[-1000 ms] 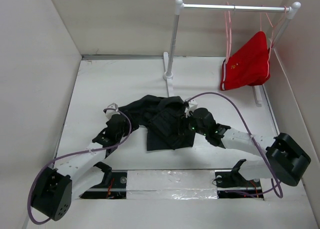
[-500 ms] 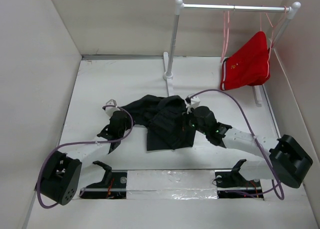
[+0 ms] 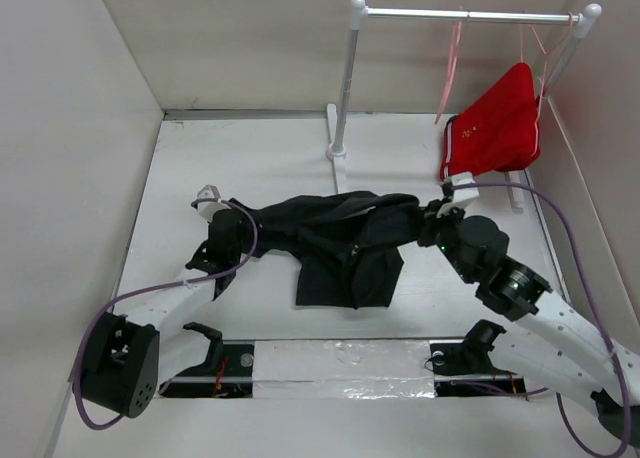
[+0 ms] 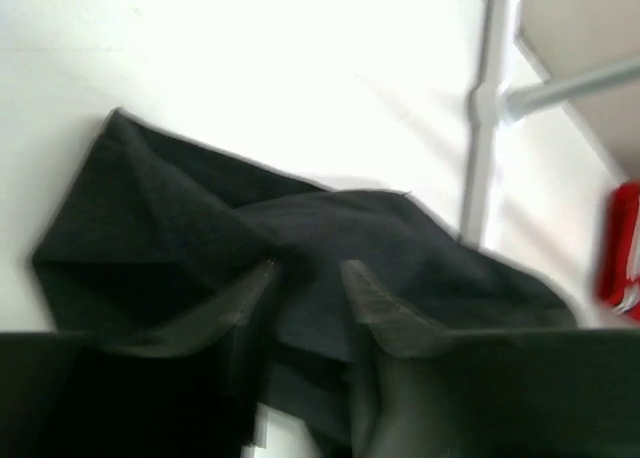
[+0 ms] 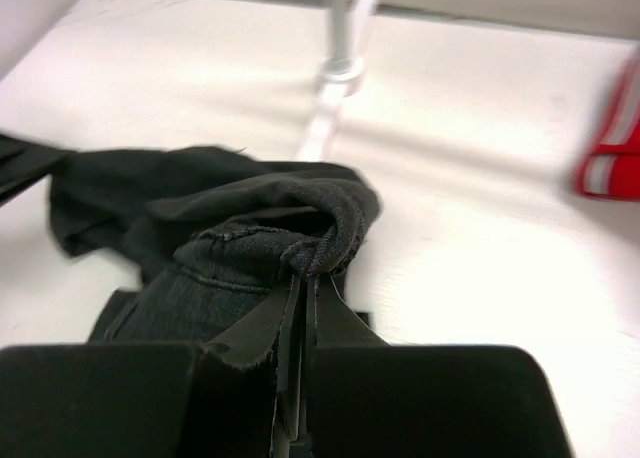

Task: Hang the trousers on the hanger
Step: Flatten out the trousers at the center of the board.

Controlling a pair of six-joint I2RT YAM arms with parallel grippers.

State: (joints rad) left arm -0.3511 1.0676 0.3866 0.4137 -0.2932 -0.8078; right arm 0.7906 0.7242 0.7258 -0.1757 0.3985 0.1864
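Right jaws were shut on a bunched fold of the trousers (image 5: 240,228), with a stitched edge right at the tips. Left jaws stood part-way apart with dark cloth in the gap. That view was blurred, so we couldn't tell whether they pinched it. Between the two arms the trousers lay stretched across the middle of the table (image 3: 250,158), one flap lying toward the near edge. We read that as pulling the cloth out flat to get a clean edge for threading. The hanger (image 3: 452,63) hung on the rail (image 3: 440,14) at far right, well apart from the trousers and just beside the red shorts (image 3: 495,128). Nothing was on the hanger yet.
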